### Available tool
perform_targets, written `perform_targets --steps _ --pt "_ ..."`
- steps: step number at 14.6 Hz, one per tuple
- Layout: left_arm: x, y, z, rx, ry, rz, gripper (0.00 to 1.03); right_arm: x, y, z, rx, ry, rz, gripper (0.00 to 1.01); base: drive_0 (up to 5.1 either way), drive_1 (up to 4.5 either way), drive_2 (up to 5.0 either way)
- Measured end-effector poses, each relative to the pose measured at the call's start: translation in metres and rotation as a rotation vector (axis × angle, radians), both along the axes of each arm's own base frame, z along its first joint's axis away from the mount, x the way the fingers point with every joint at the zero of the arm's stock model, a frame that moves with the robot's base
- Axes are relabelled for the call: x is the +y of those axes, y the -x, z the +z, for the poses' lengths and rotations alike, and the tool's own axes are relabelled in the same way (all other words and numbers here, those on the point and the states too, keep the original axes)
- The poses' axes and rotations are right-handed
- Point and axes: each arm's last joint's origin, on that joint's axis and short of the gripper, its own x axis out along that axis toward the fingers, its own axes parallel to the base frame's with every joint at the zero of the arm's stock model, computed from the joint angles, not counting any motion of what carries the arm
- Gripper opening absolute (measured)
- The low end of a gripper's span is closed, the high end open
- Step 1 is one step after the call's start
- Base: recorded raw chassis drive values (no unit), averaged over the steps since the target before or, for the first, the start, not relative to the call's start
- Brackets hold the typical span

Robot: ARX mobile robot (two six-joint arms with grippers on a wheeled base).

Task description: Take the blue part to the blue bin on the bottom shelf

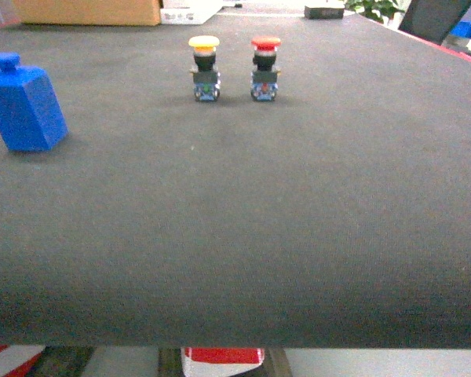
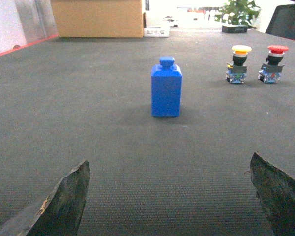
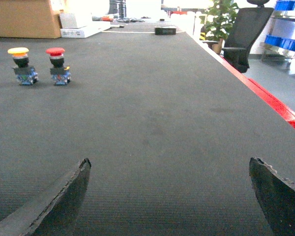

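Note:
The blue part is a blue block with a knob on top, standing upright on the dark table mat at the far left of the head view. From the left wrist the blue part stands straight ahead, well beyond my left gripper, which is open and empty. My right gripper is open too, holding nothing, over bare mat. Neither gripper shows in the head view. Blue bins on a shelf are in view at the top right of the right wrist view.
A yellow push button and a red push button stand side by side at the back middle of the mat. A cardboard box sits at the table's far edge. A red-edged table side and a black chair lie to the right.

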Motion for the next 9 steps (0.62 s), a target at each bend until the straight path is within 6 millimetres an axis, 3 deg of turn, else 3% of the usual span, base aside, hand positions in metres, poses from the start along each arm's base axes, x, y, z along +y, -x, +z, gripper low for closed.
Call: perform_targets --steps 9 --pt "0.0000 0.0001 0.0013 -0.009 -0.001 -0.001 0.98 0.0000 0.0000 0.0004 -0.005 -0.001 0.000 0.98 0.0 0.00 0.0"
